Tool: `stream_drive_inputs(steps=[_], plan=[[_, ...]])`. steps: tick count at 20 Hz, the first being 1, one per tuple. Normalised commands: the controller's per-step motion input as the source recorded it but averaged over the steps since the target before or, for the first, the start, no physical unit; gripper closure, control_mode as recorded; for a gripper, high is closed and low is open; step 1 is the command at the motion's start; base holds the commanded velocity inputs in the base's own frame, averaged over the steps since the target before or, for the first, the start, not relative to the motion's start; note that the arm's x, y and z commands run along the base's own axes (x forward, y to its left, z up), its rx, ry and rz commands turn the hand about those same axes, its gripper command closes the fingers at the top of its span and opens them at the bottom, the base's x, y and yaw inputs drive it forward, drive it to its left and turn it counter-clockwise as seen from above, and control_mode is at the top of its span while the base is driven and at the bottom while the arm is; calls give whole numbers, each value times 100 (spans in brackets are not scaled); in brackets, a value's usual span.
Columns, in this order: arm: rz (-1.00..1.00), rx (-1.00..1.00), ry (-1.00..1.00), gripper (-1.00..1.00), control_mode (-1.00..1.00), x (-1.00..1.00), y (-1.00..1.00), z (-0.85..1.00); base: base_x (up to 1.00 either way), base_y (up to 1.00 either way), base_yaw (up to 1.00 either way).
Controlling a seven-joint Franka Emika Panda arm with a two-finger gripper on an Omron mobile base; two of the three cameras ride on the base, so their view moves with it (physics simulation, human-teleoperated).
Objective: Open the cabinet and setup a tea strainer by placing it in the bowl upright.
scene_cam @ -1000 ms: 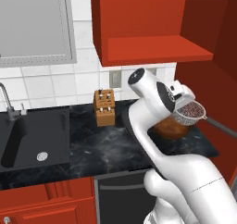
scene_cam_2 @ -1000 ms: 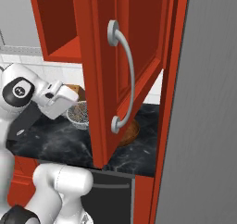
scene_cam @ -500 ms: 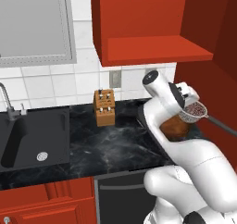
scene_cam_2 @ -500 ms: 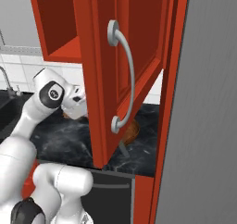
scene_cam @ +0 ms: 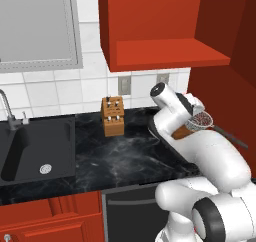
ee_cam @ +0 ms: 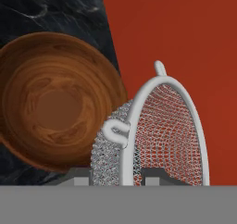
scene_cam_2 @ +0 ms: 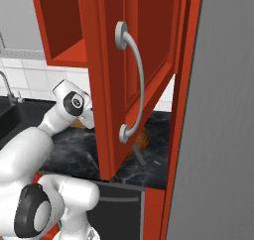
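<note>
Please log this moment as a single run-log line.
cabinet: open | gripper: shut on tea strainer | tea strainer: above bowl, not yet placed

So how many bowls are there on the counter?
1. The brown wooden bowl sits on the dark counter, just below and beside the tea strainer that the gripper holds. The arm and the open cabinet door could hide others.

On my left a tan knife block [scene_cam: 113, 116] stands upright on the black marble counter [scene_cam: 125, 161] near the white tiled wall [scene_cam: 50, 88], just beside the dark sink [scene_cam: 35, 148] with its faucet [scene_cam: 10, 111], above low red base cabinets [scene_cam: 50, 218] and a dark dishwasher front [scene_cam: 131, 211].
</note>
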Motion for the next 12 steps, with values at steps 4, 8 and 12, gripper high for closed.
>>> stream_drive_inputs(steps=[4,8,12], plan=[[-1,0,1,100,-100,48,0,-35,0,0,0],[-1,0,2,100,-100,50,-4,-31,0,0,0],[0,0,1,100,-100,44,-1,-26,0,0,0]])
